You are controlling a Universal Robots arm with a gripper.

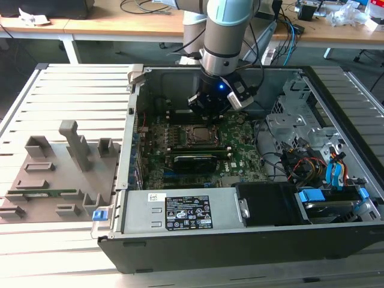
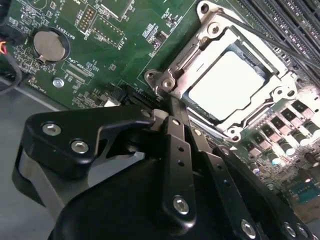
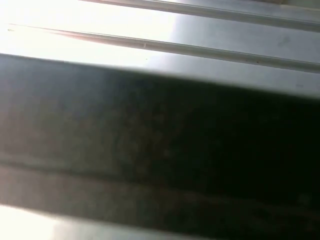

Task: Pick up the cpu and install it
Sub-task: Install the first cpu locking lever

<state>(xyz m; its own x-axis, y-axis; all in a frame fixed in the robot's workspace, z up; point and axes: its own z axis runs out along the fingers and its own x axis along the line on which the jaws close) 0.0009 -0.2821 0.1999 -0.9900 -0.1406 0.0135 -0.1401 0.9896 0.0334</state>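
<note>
1. Tool [image 1: 211,111] hangs low inside the open computer case [image 1: 336,240], just above the motherboard [image 1: 240,153]; its fingers are closed, and nothing can be seen held in it.
2. In the second wrist view the cpu [image 2: 227,85] lies flat inside the socket [image 2: 280,92], its silvery plate facing up within the metal frame.
3. Judged from this, the pick-and-place part looks done and the chip is seated; the step in hand seems to be the release or the securing.
4. Any following move would call for a straight, gentle lift so the chip is not dragged, and care around the thin socket lever [image 2: 260,35] beside the frame.
</note>
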